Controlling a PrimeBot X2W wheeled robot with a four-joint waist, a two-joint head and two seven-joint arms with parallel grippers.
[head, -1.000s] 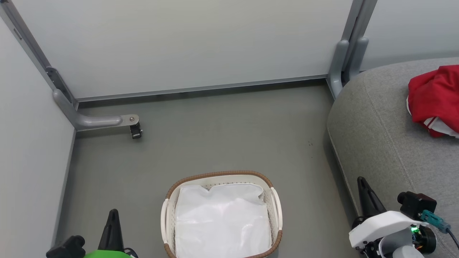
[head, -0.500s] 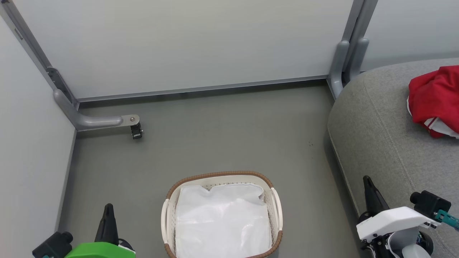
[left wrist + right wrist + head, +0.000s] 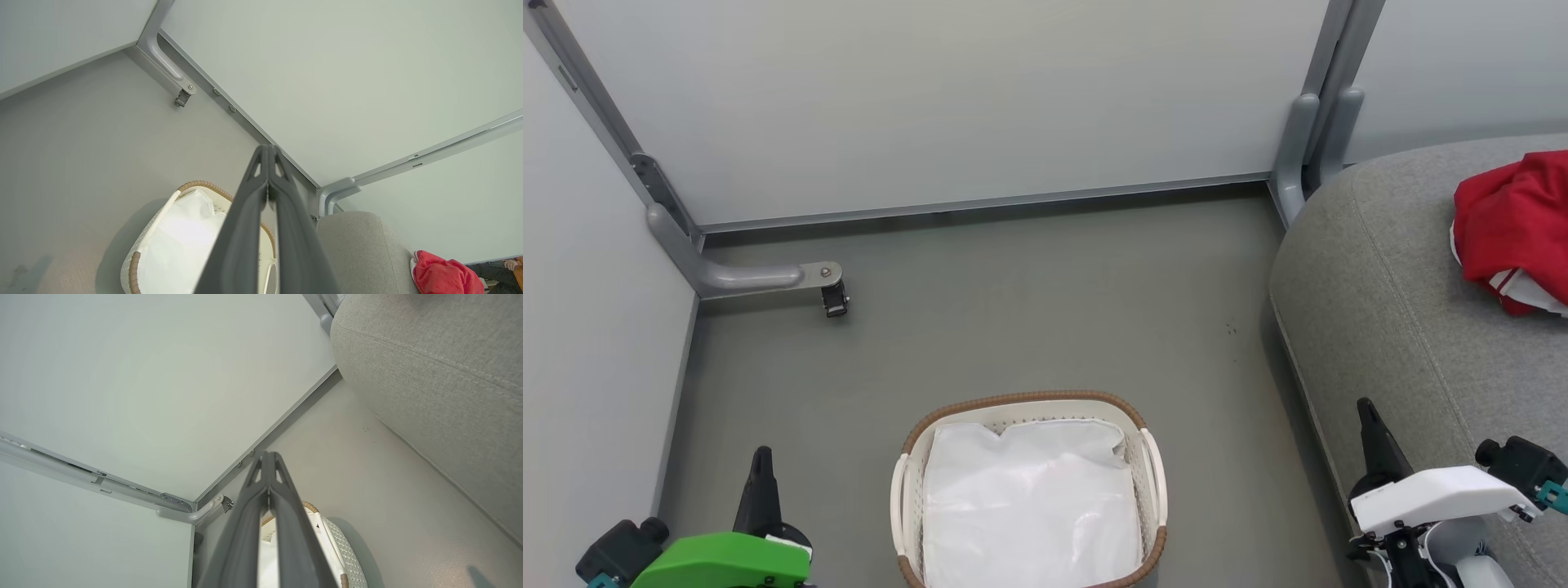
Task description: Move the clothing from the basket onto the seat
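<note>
Left wrist view has the left gripper (image 3: 268,149) with its two dark fingers pressed together along their length and nothing between them. The right wrist view gives the same of the right gripper (image 3: 267,454), tips meeting and empty. The left points out over the grey floor (image 3: 1029,310) and the right over the edge of the grey seat, one at each side of the basket (image 3: 1029,400) and apart from it. The basket stands on the floor, and inside it lies the white liner (image 3: 1029,506) with nothing red on it. The clothing (image 3: 1507,220) lies as a red heap with white trim on the seat (image 3: 1380,310), well to the right of the basket and cut by the head view's edge, so I cannot tell whether it is one garment or both. By my reading the carrying is finished and this is the closing step. The next move seems to call for no further grasp: at most a look rightward to check that the heap sits fully on the cushion, with both arms held clear.
</note>
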